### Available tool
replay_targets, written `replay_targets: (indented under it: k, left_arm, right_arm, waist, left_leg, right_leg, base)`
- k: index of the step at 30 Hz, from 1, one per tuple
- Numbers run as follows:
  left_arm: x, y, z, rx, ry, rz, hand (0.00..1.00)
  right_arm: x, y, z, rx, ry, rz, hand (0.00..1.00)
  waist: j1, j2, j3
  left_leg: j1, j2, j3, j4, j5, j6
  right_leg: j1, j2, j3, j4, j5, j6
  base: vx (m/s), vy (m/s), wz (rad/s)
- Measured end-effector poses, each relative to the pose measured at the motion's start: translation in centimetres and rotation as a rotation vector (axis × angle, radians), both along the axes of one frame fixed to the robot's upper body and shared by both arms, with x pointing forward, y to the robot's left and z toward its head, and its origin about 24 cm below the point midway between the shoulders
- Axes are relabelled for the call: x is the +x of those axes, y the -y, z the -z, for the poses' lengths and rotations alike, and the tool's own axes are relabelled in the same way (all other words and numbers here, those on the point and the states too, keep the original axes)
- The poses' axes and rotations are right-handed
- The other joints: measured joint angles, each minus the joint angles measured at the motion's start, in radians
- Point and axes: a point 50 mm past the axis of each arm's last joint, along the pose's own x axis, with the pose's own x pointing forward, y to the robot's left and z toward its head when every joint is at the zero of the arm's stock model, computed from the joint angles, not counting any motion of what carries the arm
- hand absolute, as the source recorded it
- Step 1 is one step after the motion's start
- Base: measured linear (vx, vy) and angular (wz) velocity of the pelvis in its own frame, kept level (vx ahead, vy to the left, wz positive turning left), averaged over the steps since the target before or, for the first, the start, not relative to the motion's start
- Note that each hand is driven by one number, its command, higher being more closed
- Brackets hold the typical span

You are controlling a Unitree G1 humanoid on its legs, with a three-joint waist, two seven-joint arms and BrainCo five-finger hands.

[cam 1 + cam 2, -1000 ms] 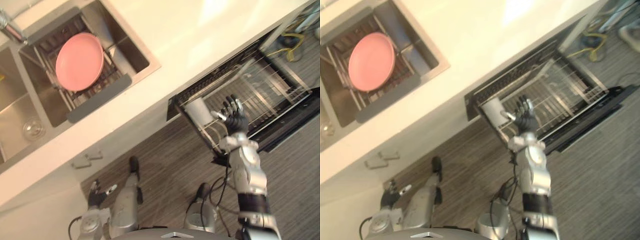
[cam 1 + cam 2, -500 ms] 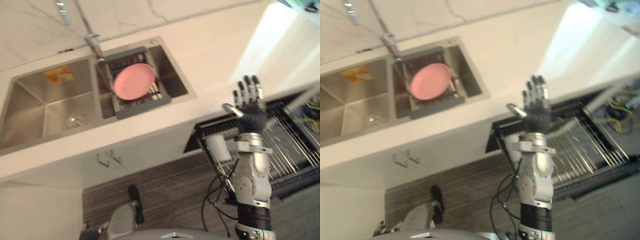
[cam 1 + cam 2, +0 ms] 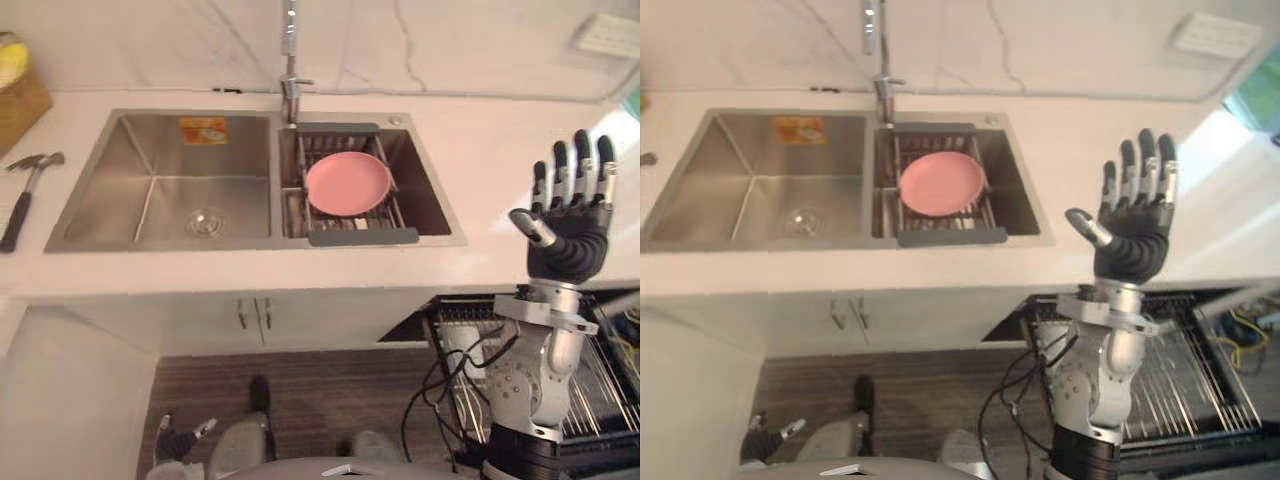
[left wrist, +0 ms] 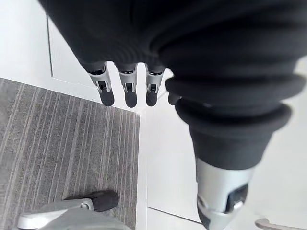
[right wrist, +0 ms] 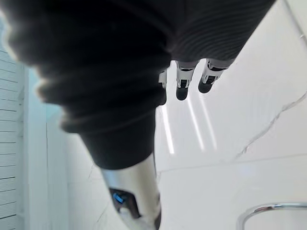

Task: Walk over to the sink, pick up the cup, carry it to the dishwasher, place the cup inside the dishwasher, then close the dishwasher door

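**Where is the cup from the hands?**
A pale shape, probably the cup, sits in the left corner of the pulled-out dishwasher rack. It lies lower than and to the left of the raised right hand, whose spread fingers are empty.

**Is there room to move?**
The rack juts past the counter. The left hand hangs relaxed, well apart.

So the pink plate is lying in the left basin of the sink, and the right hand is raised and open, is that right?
No. The pink plate lies in the right basin of the sink, on a rack, as the left eye view shows. The right hand is raised and open.
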Motion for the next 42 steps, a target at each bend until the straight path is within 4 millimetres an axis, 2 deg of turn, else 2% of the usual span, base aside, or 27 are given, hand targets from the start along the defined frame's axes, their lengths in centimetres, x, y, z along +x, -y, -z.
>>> replay_targets:
  k: [1, 2, 3, 4, 5, 8, 12, 16, 22, 33, 39, 42]
  left_arm:
    - [-0.4, 0.2, 0.1, -0.004, -0.011, -0.002, 0.0]
    - [-0.7, 0.2, 0.2, -0.005, -0.021, -0.001, 0.0]
    - [-1.6, 0.3, 0.3, -0.003, -0.043, -0.004, 0.0]
    - [-2.1, 0.4, 0.4, -0.005, -0.054, -0.009, 0.0]
    - [-2.4, 0.4, 0.5, -0.007, -0.061, -0.01, 0.0]
    - [-2.1, 1.0, 0.6, -0.028, -0.053, -0.007, 0.0]
    - [-1.9, 0.7, 0.4, 0.004, -0.052, 0.055, 0.0]
    - [-1.9, 0.7, 0.4, 0.011, -0.052, 0.076, 0.0]
    - [-1.7, 1.0, 0.3, -0.003, -0.03, 0.099, 0.0]
    - [-1.3, 0.9, 0.1, -0.072, 0.025, 0.082, 0.0]
    - [-0.8, 1.2, 0.0, -0.07, 0.032, 0.107, 0.0]
    - [-0.7, 1.2, 0.0, -0.062, 0.029, 0.117, 0.0]
  right_arm:
    - [-0.2, 0.2, 0.0, 0.003, 0.002, 0.016, 0.0]
    - [-0.2, 0.2, 0.0, 0.013, 0.009, 0.023, 0.0]
    - [-0.1, 0.0, 0.1, 0.028, 0.0, 0.03, 0.0]
    - [0.1, -0.4, 0.1, 0.031, -0.007, 0.027, 0.0]
    - [0.2, -0.5, 0.1, 0.017, -0.013, 0.041, 0.0]
    - [1.0, -1.1, 0.1, -0.041, -0.067, 0.068, 0.0]
    - [1.5, -1.3, 0.2, -0.164, -0.126, 0.119, 0.0]
    - [2.1, -0.9, 0.6, -0.285, -0.234, 0.165, 0.0]
    - [3.0, 0.1, 2.6, -0.261, -0.378, 0.174, 0.0]
    - [2.4, 1.8, 2.7, -0.218, -0.408, 0.284, 0.0]
    - [2.6, 2.5, 3.4, -0.289, -0.496, 0.363, 0.0]
    - [3.1, 2.9, 3.7, -0.424, -0.565, 0.421, 0.0]
  waist:
    - [0.015, 0.03, -0.014]
    - [0.02, 0.036, -0.012]
    - [0.029, 0.052, -0.022]
    - [0.033, 0.055, -0.034]
    - [0.037, 0.059, -0.037]
    - [0.051, 0.044, -0.049]
    - [0.046, 0.02, -0.073]
    - [0.039, 0.025, -0.106]
    - [0.032, 0.032, -0.132]
    - [0.026, 0.023, -0.142]
    - [0.019, 0.029, -0.156]
    - [0.02, 0.029, -0.158]
  left_leg:
    - [0.006, 0.013, -0.005, 0.07, -0.07, -0.013]
    - [0.023, 0.011, -0.005, 0.036, -0.062, -0.02]
    - [0.078, 0.009, 0.0, -0.062, -0.023, -0.015]
    - [0.105, 0.01, 0.0, -0.138, 0.011, -0.017]
    - [0.102, 0.012, 0.001, -0.138, 0.017, -0.02]
    - [0.105, 0.012, 0.019, -0.139, 0.013, -0.015]
    - [0.105, 0.011, 0.018, -0.139, 0.009, -0.019]
    - [0.096, 0.012, 0.006, -0.139, -0.006, -0.021]
    - [0.09, 0.018, 0.031, -0.139, -0.006, -0.02]
    - [0.091, 0.016, 0.052, -0.139, -0.004, -0.02]
    - [0.09, 0.017, 0.052, -0.139, -0.005, -0.019]
    - [0.089, 0.017, 0.055, -0.139, -0.005, -0.019]
  right_leg:
    - [0.013, 0.006, -0.016, -0.009, -0.001, 0.005]
    - [0.031, 0.009, -0.019, -0.028, 0.009, 0.005]
    - [0.058, 0.014, -0.019, -0.078, 0.041, 0.002]
    - [0.074, 0.027, -0.024, -0.13, 0.07, 0.012]
    - [0.086, 0.031, -0.027, -0.157, 0.09, 0.018]
    - [0.101, 0.031, -0.026, -0.182, 0.105, 0.02]
    - [0.102, 0.03, -0.025, -0.184, 0.105, 0.02]
    - [0.101, 0.031, -0.029, -0.191, 0.109, 0.018]
    - [0.116, 0.035, -0.033, -0.221, 0.128, 0.02]
    - [0.118, 0.03, -0.036, -0.231, 0.133, 0.025]
    - [0.118, 0.031, -0.037, -0.232, 0.133, 0.024]
    - [0.117, 0.031, -0.041, -0.233, 0.133, 0.024]
  base:
    - [0.1, -0.082, 0.74]
    - [0.12, -0.035, 0.11]
    - [0.12, -0.005, -0.01]
    - [0.12, 0.002, -0.01]
    - [0.11, -0.009, -0.01]
    - [0.09, -0.004, -0.1]
    - [0.05, -0.005, -0.03]
    - [-0.02, -0.002, 0.05]
    - [-0.05, 0.003, 0.01]
    - [0.0, 0.002, 0.01]
    - [0.0, 0.0, 0.0]
    - [0.0, 0.0, 0.0]
